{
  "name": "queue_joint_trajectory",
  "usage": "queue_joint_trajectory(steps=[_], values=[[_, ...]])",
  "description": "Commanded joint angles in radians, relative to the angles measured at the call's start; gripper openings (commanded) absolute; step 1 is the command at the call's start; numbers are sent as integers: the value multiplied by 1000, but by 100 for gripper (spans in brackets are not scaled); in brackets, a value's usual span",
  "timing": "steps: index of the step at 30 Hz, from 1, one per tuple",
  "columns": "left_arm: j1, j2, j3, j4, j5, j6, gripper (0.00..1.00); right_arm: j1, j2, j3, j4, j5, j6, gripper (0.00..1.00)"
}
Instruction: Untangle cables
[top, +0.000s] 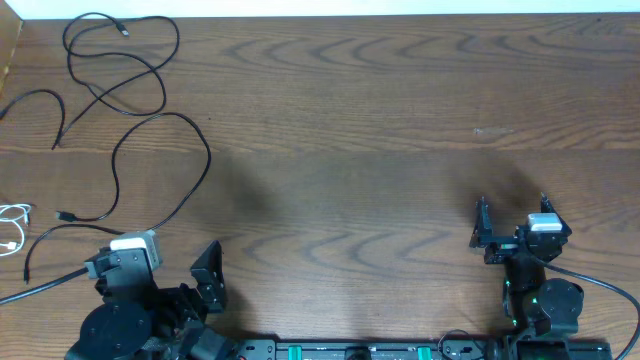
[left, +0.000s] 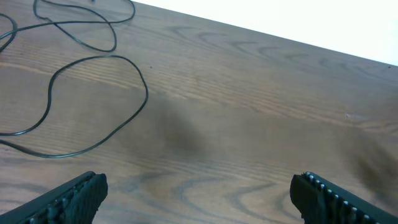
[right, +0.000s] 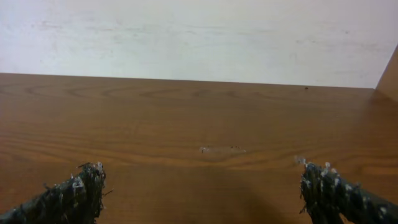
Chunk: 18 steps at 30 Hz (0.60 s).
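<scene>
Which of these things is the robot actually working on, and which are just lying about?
For the job:
black cables
white cable
left pincer and right pincer, both open and holding nothing

Just there:
table
scuff mark
arm wires

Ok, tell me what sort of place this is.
Probably a robotics lab bench: a bare wooden table against a plain white wall, the left arm and right arm mounted at its near edge, and thin black cables strewn at the left as practice material.
</scene>
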<state>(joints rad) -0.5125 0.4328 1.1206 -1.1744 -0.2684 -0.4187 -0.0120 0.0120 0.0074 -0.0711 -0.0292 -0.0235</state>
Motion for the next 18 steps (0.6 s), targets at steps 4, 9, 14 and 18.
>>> queue_joint_trajectory(steps=[4,9,14,18], values=[[69,-2,-6,-30,-10,2,99,-7,-6,-2,-4,4,-15,99],[167,-6,-20,-87,50,2,99,-7,-6,-2,-4,4,-15,99],[304,-22,-85,-22,128,0,99,-7,-6,-2,-4,4,-15,99],[436,-46,-129,61,204,25,99,-7,-6,-2,-4,4,-15,99]])
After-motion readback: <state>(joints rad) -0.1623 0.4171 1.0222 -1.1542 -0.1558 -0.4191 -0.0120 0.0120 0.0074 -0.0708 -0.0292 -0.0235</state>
